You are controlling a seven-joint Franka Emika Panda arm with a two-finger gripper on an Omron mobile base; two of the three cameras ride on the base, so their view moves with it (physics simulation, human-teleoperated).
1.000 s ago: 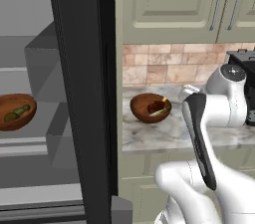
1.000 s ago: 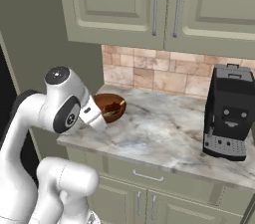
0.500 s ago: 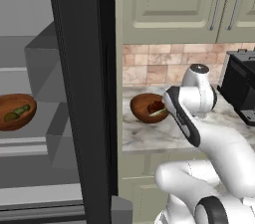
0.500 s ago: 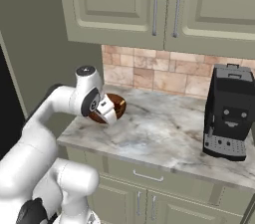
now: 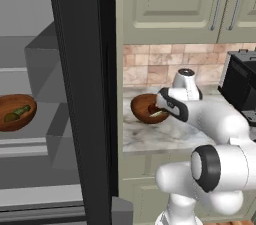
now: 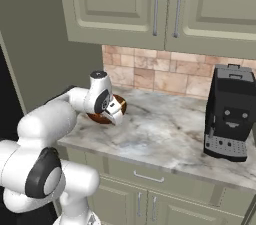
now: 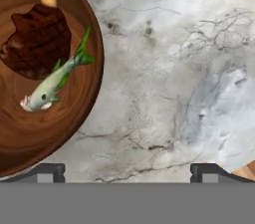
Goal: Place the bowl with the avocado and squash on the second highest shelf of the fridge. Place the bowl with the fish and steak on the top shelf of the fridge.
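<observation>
The fridge [image 5: 80,119] stood open at the left of the left base view, and a wooden bowl [image 5: 16,112] with the green avocado [image 5: 11,117] and squash [image 5: 21,110] sat on one of its grey shelves [image 5: 30,141]; whether that was the second highest shelf could not be told from here, but that half of the task looked done. The other bowl [image 7: 47,73] was on the marble counter [image 6: 165,129], near the fridge side, with the dark steak [image 7: 37,41] and the pale fish [image 7: 55,81] inside. It had not been lifted. The gripper [image 7: 127,170] hovered just above the counter with its fingers spread as wide as they go, holding nothing, the bowl's rim off to one side of them. Grasping that bowl and carrying it to the top shelf remained.
</observation>
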